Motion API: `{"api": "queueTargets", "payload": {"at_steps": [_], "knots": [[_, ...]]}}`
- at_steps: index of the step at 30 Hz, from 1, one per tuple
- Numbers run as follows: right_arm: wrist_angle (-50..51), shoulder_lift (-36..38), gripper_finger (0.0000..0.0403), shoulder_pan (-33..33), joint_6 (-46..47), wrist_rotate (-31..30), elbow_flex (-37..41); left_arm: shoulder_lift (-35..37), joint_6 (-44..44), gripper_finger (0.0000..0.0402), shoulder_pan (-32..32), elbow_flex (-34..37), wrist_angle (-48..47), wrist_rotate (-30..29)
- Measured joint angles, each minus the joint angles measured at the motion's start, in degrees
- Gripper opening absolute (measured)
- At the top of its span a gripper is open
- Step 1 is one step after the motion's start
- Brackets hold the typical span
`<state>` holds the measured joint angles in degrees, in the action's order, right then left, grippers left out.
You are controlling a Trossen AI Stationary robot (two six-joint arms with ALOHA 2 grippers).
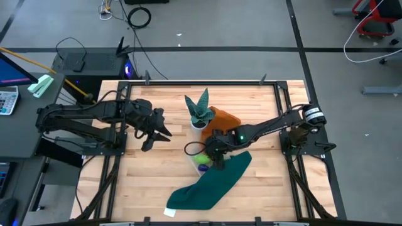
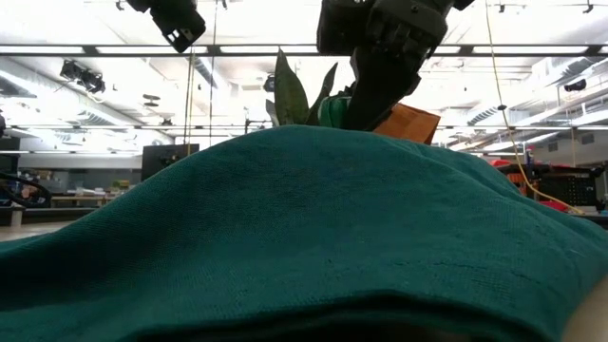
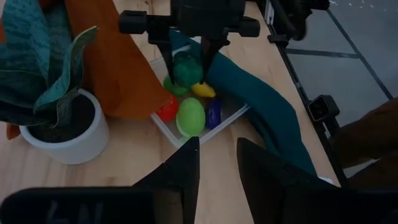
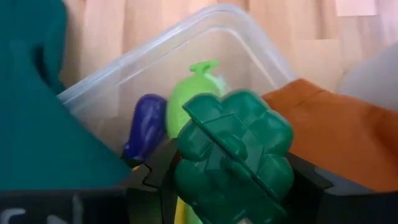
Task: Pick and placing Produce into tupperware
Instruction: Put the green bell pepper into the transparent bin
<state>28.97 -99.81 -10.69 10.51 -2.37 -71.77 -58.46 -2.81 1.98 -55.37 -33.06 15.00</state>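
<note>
The tupperware (image 3: 176, 135) is a clear box on the wooden table, between an orange cloth and a dark green cloth. In it lie a red piece (image 3: 166, 111), a light green one (image 3: 190, 116), a purple one (image 3: 214, 112) and a yellow one (image 3: 203, 90). My right gripper (image 3: 186, 59) stands over the box, shut on a dark green knobby piece of produce (image 4: 233, 158). My left gripper (image 3: 217, 165) hangs open above the table's left half (image 1: 157, 133), its fingers pointing toward the box with nothing between them. My right gripper pinches the dark green knobby piece by its two opposite sides (image 4: 186, 168) between its two fingers (image 3: 208, 55). The fingers come from above, slanting down from the table's right side. The piece hangs over the inside of the tupperware, just above the yellow piece.
A spiky potted plant in a white pot (image 3: 68, 134) stands just beyond the box. The orange cloth (image 1: 225, 118) lies beside it. The dark green cloth (image 1: 210, 185) stretches from the box to the near edge and fills the low view (image 2: 304, 237).
</note>
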Motion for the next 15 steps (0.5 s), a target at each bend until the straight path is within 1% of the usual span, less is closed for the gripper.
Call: {"api": "queueTargets", "payload": {"at_steps": [9, 15], "knots": [[-0.72, -1.4, 0.0161, -2.7, 1.29, 0.09, 0.08, 0.0, -0.02, 0.0113, 0.02, 0.0, -0.07, 0.0], [-1.52, -2.76, 0.0161, -3.09, 2.77, 0.22, 0.06, -0.04, -0.07, 0.011, 0.02, 0.0, -0.13, 0.0]]}}
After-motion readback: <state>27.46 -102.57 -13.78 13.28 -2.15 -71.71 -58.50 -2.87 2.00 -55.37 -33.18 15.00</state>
